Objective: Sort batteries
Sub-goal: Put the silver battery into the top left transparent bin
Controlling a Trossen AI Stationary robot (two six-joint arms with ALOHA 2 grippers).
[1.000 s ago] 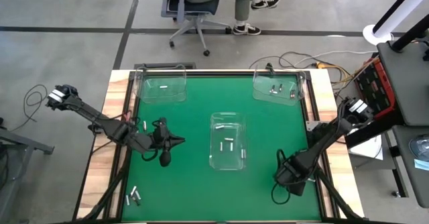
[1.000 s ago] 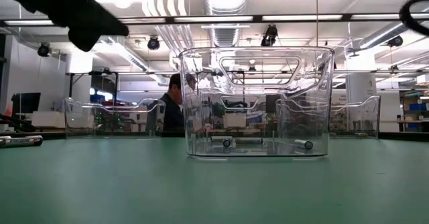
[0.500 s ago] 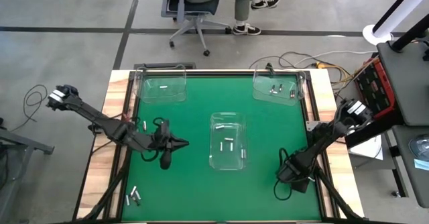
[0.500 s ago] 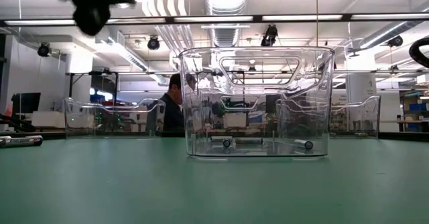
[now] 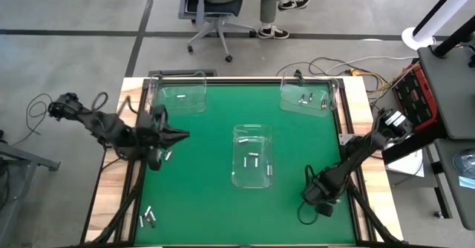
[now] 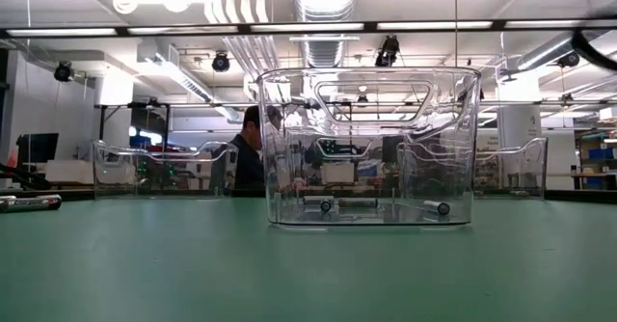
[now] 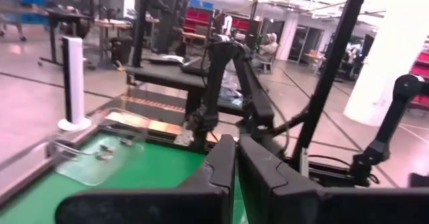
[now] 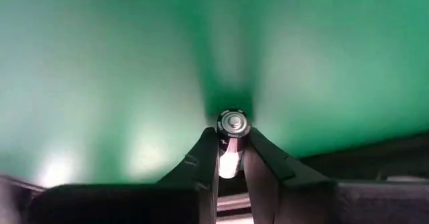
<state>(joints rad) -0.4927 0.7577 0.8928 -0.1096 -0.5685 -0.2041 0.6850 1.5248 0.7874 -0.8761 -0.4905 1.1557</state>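
Observation:
Small silvery batteries lie loose on the green mat: two close by my left gripper (image 5: 157, 138) and a few at the near left corner (image 5: 148, 217). Others lie inside the clear centre bin (image 5: 236, 155), where the low view shows them through its wall (image 6: 326, 205). My left gripper (image 5: 185, 134) hovers at the table's left, fingers shut (image 7: 236, 147) with nothing between them, pointing level toward the right. My right gripper (image 5: 310, 196) is near the table's near right corner, pointing down at the mat, shut on one battery (image 8: 232, 123). My right gripper pinches a battery by its sides (image 8: 228, 158) between its two fingers. The battery lies along the fingers, and its round end (image 8: 232, 122) sticks out past the fingertips toward the mat. The fingers come from above. Whether that end touches the mat I cannot tell.
Two more clear bins stand at the far edge, one far left (image 5: 152, 96) and one far right (image 5: 334, 96), each with batteries inside. A person sits on a chair (image 5: 215, 10) beyond the far edge. A battery (image 6: 29, 202) lies at the left in the low view.
My left gripper has risen out of the low view and gone toward the table's far left, staying shut. The batteries and bins have kept their places.

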